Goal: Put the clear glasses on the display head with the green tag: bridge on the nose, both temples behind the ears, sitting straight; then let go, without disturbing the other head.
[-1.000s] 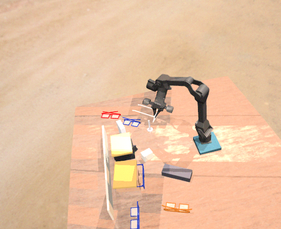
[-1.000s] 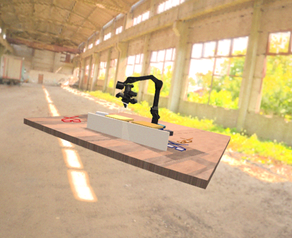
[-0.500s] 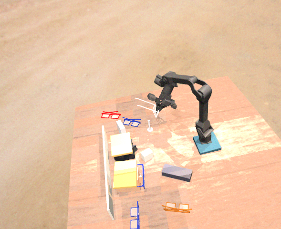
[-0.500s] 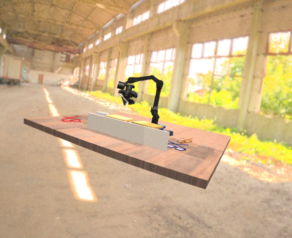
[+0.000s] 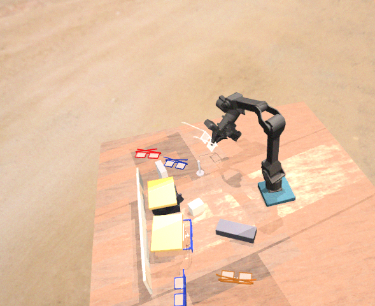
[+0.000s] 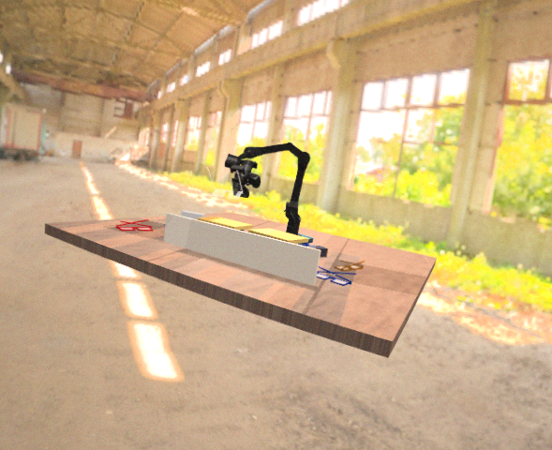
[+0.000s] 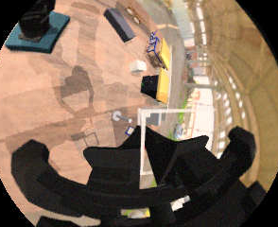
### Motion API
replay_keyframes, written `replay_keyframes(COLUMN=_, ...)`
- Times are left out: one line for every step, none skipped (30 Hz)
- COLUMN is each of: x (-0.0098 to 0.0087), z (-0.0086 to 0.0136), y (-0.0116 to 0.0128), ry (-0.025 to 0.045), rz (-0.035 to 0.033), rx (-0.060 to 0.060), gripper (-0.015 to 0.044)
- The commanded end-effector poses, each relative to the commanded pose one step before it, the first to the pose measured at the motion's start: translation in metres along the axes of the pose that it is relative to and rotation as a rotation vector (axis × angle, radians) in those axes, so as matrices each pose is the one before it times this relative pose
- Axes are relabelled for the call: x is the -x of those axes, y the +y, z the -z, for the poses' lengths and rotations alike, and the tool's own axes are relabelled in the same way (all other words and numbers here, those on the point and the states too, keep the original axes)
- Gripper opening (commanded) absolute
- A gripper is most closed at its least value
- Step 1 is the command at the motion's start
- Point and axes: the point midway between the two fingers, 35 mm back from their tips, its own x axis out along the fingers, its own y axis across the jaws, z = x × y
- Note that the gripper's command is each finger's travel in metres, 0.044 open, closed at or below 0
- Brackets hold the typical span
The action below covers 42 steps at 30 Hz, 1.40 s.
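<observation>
My gripper (image 5: 212, 141) (image 7: 140, 128) is shut on the clear glasses (image 5: 211, 146) (image 7: 142, 147) near the bridge. It holds them in the air above the far part of the table, with both temples open and pointing away to the upper left in the top view. The dark display head (image 5: 166, 210) (image 7: 149, 86) has a yellow top, and a small green spot on it shows in the wrist view. The other, light display head (image 7: 154, 59) wears blue glasses (image 5: 191, 235) and also has a yellow top (image 5: 167, 233). Both heads are away from the gripper.
A pale panel (image 5: 142, 237) (image 6: 242, 255) stands behind the heads. A white block (image 5: 195, 207), a dark grey box (image 5: 236, 229) and a peg on a round base (image 5: 199, 173) stand before them. Red glasses (image 5: 148, 151), more blue glasses and orange glasses (image 5: 236, 281) lie around.
</observation>
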Motion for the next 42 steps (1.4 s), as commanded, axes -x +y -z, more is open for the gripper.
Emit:
replay_keyframes(x=-0.00119, z=-0.00042, y=-0.00046, ry=-0.00391, rz=-0.00414, rx=-0.0067, gripper=0.0)
replay_keyframes(x=0.0, z=0.0, y=0.0, ry=0.0, rz=0.0, rx=0.0, gripper=0.0)
replay_keyframes(x=0.0, z=0.0, y=0.0, ry=0.0, rz=0.0, rx=0.0, gripper=0.0)
replay_keyframes(x=0.0, z=0.0, y=0.0, ry=0.0, rz=0.0, rx=0.0, gripper=0.0)
replay_keyframes(x=0.0, z=0.0, y=0.0, ry=0.0, rz=0.0, rx=0.0, gripper=0.0)
replay_keyframes(x=0.0, z=0.0, y=0.0, ry=0.0, rz=0.0, rx=0.0, gripper=0.0)
replay_keyframes(x=0.0, z=0.0, y=0.0, ry=0.0, rz=0.0, rx=0.0, gripper=0.0)
replay_keyframes(x=0.0, z=0.0, y=0.0, ry=0.0, rz=0.0, rx=0.0, gripper=0.0)
replay_keyframes(x=0.0, z=0.0, y=0.0, ry=0.0, rz=0.0, rx=0.0, gripper=0.0)
replay_keyframes(x=0.0, z=0.0, y=0.0, ry=0.0, rz=0.0, rx=0.0, gripper=0.0)
replay_keyframes(x=0.0, z=0.0, y=0.0, ry=0.0, rz=0.0, rx=0.0, gripper=0.0)
replay_keyframes(x=0.0, z=0.0, y=0.0, ry=0.0, rz=0.0, rx=0.0, gripper=0.0)
replay_keyframes(x=0.0, z=0.0, y=0.0, ry=0.0, rz=0.0, rx=0.0, gripper=0.0)
replay_keyframes(x=0.0, z=0.0, y=0.0, ry=0.0, rz=0.0, rx=0.0, gripper=0.0)
replay_keyframes(x=0.0, z=0.0, y=0.0, ry=0.0, rz=0.0, rx=0.0, gripper=0.0)
replay_keyframes(x=0.0, z=0.0, y=0.0, ry=0.0, rz=0.0, rx=0.0, gripper=0.0)
replay_keyframes(x=0.0, z=0.0, y=0.0, ry=0.0, rz=0.0, rx=0.0, gripper=0.0)
replay_keyframes(x=0.0, z=0.0, y=0.0, ry=0.0, rz=0.0, rx=0.0, gripper=0.0)
replay_keyframes(x=0.0, z=0.0, y=0.0, ry=0.0, rz=0.0, rx=0.0, gripper=0.0)
replay_keyframes(x=0.0, z=0.0, y=0.0, ry=0.0, rz=0.0, rx=0.0, gripper=0.0)
replay_keyframes(x=0.0, z=0.0, y=0.0, ry=0.0, rz=0.0, rx=0.0, gripper=0.0)
replay_keyframes(x=0.0, z=0.0, y=0.0, ry=0.0, rz=0.0, rx=0.0, gripper=0.0)
replay_keyframes(x=0.0, z=0.0, y=0.0, ry=0.0, rz=0.0, rx=0.0, gripper=0.0)
replay_keyframes(x=-0.00052, z=-0.00043, y=-0.0002, ry=-0.00172, rz=-0.00211, rx=-0.0015, gripper=0.0)
replay_keyframes(x=-0.00105, z=-0.00087, y=-0.00041, ry=-0.00341, rz=-0.00423, rx=-0.003, gripper=0.0)
replay_keyframes(x=-0.00157, z=-0.00131, y=-0.00061, ry=-0.00506, rz=-0.00641, rx=-0.0045, gripper=0.0)
replay_keyframes(x=-0.00208, z=-0.00176, y=-0.00081, ry=-0.00662, rz=-0.00867, rx=-0.006, gripper=0.0)
replay_keyframes(x=-0.00254, z=-0.00218, y=-0.00098, ry=-0.00792, rz=-0.0108, rx=-0.0073, gripper=0.0)
replay_keyframes(x=-0.00289, z=-0.00253, y=-0.00111, ry=-0.0088, rz=-0.01259, rx=-0.0083, gripper=0.0)
replay_keyframes(x=-0.003, z=-0.00267, y=-0.00115, ry=-0.00886, rz=-0.0134, rx=-0.0086, gripper=0.0)
replay_keyframes(x=-0.00297, z=-0.0027, y=-0.00114, ry=-0.0085, rz=-0.01363, rx=-0.0085, gripper=0.0)
replay_keyframes(x=-0.00293, z=-0.00271, y=-0.00112, ry=-0.00808, rz=-0.01377, rx=-0.0084, gripper=0.0)
replay_keyframes(x=-0.00288, z=-0.00272, y=-0.0011, ry=-0.00766, rz=-0.01389, rx=-0.0082, gripper=0.0)
replay_keyframes(x=-0.00284, z=-0.00274, y=-0.00107, ry=-0.00723, rz=-0.014, rx=-0.0081, gripper=0.0)
replay_keyframes(x=-0.00279, z=-0.00275, y=-0.00105, ry=-0.0068, rz=-0.01409, rx=-0.0079, gripper=0.0)
replay_keyframes(x=-0.00274, z=-0.00276, y=-0.00103, ry=-0.00637, rz=-0.01418, rx=-0.0078, gripper=0.0)
replay_keyframes(x=-0.0027, z=-0.00277, y=-0.001, ry=-0.00594, rz=-0.01425, rx=-0.0077, gripper=0.0)
replay_keyframes(x=-0.00265, z=-0.00278, y=-0.00098, ry=-0.0055, rz=-0.01431, rx=-0.0075, gripper=0.0)
replay_keyframes(x=-0.0026, z=-0.00279, y=-0.00095, ry=-0.00507, rz=-0.01435, rx=-0.0074, gripper=0.0)
replay_keyframes(x=-0.00256, z=-0.0028, y=-0.00093, ry=-0.00463, rz=-0.01439, rx=-0.0073, gripper=0.0)
replay_keyframes(x=-0.00251, z=-0.00281, y=-0.0009, ry=-0.00419, rz=-0.01441, rx=-0.0071, gripper=0.0)
replay_keyframes(x=-0.00246, z=-0.00282, y=-0.00088, ry=-0.00375, rz=-0.01442, rx=-0.007, gripper=0.0)
